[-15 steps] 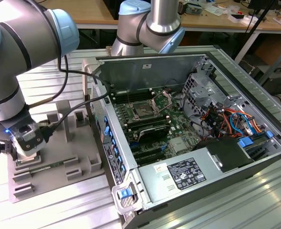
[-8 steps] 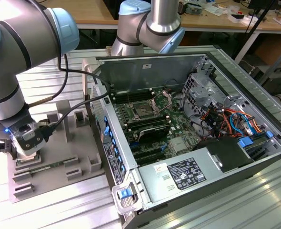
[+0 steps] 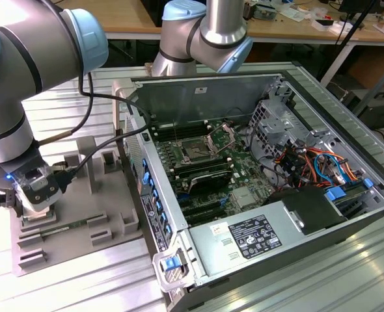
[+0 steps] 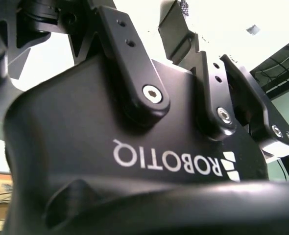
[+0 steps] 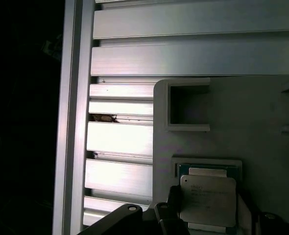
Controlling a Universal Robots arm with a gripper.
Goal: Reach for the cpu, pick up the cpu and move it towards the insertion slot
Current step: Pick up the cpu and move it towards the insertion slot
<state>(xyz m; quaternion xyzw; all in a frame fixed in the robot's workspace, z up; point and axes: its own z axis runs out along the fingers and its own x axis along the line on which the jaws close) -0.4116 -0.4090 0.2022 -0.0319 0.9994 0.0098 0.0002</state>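
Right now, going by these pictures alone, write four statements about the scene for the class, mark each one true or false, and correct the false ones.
1. The chip is at the grey holder, outside the computer case. True.
2. The socket holds the chip. False: the socket's centre is dark and bare, and the chip is at the holder.
3. The case is open, with its motherboard on show. True.
4. The gripper hangs over the motherboard. False: it is over the grey holder, to the exterior view's left of the case.
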